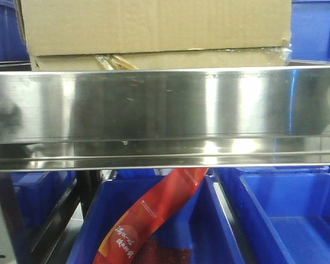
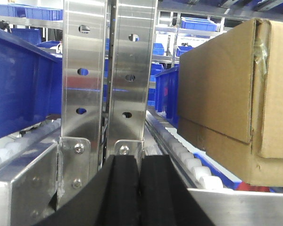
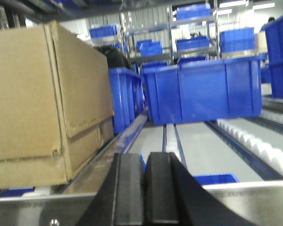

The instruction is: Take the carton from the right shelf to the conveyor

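The brown carton sits on the right shelf behind its shiny steel front rail. A tuft of amber tape sticks out at its lower front edge. In the left wrist view the carton is to the right of my left gripper, which is shut and empty in front of two perforated uprights. In the right wrist view the carton stands left of my right gripper, also shut on nothing. Neither gripper touches the carton. The conveyor is out of view.
Blue bins sit on the level below the rail, one holding a red packet. More blue bins stand behind and beside the carton. White roller tracks run along the shelf lanes. A blue bin is left of the uprights.
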`<state>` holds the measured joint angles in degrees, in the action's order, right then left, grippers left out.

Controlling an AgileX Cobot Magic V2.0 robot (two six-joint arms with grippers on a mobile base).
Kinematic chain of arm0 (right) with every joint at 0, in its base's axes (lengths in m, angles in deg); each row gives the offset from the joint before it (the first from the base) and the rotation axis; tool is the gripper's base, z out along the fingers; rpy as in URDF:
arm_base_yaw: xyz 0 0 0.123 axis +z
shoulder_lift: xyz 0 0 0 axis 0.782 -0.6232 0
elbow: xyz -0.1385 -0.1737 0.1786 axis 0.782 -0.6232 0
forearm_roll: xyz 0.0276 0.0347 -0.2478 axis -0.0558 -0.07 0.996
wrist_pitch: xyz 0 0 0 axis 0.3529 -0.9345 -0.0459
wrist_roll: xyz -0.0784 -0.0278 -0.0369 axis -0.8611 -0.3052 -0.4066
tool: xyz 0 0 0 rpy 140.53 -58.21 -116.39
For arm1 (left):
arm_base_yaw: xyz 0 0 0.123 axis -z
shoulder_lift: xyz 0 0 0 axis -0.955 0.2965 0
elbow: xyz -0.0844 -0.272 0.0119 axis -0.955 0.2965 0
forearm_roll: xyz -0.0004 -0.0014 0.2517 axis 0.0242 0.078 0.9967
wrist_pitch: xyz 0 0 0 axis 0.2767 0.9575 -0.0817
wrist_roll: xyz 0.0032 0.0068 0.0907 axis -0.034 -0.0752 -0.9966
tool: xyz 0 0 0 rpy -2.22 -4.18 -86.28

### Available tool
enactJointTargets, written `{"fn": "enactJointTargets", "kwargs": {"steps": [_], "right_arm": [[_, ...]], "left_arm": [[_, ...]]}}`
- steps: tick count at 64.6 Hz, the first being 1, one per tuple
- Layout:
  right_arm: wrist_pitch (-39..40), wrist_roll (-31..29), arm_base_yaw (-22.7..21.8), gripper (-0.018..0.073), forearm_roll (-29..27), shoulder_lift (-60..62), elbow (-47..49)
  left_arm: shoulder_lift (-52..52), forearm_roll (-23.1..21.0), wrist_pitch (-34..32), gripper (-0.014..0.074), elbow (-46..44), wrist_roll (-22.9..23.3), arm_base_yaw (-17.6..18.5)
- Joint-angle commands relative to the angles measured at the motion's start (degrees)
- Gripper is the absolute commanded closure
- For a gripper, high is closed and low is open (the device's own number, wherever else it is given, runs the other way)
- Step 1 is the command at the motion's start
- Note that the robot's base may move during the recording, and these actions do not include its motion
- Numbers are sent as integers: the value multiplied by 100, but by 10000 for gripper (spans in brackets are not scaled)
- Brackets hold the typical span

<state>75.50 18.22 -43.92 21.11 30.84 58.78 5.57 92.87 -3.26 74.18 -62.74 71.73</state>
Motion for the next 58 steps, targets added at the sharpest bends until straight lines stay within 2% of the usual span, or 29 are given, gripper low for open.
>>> {"fn": "enactJointTargets", "kwargs": {"steps": [1, 6, 11, 17, 26, 32, 41, 45, 50, 58], "right_arm": [[12, -29, 7, 628, 35, 17, 214], [-510, -29, 7, 628, 35, 17, 730], [-879, -29, 7, 628, 49, -72, 1235], [-950, -29, 7, 624, 49, -383, 1714], [-876, -29, 7, 607, 49, -962, 2376], [-753, -29, 7, 441, 49, -1420, 2741], [-622, -29, 7, 99, 49, -2094, 3136], [-510, -29, 7, -20, 49, -2373, 3232], [-460, -29, 7, -8, 49, -2702, 3388], [-460, -29, 19, -8, 49, -3179, 3762]], "left_arm": [[-17, 42, 404, 576, -428, -2, -2], [-17, 139, 910, 512, -969, -2, 38], [185, 170, 1215, 411, -1495, -2, 92], [569, 201, 1573, 306, -2137, -2, 200], [1319, 450, 1885, 227, -3059, -2, 387], [1924, 605, 2010, 211, -3735, -2, 517], [2816, 599, 2243, 211, -4651, -2, 573], [3176, 601, 2348, 211, -5033, -2, 573], [3573, 535, 2442, 211, -5340, -2, 599], [4138, 516, 2744, 211, -5866, -2, 1011]]}}
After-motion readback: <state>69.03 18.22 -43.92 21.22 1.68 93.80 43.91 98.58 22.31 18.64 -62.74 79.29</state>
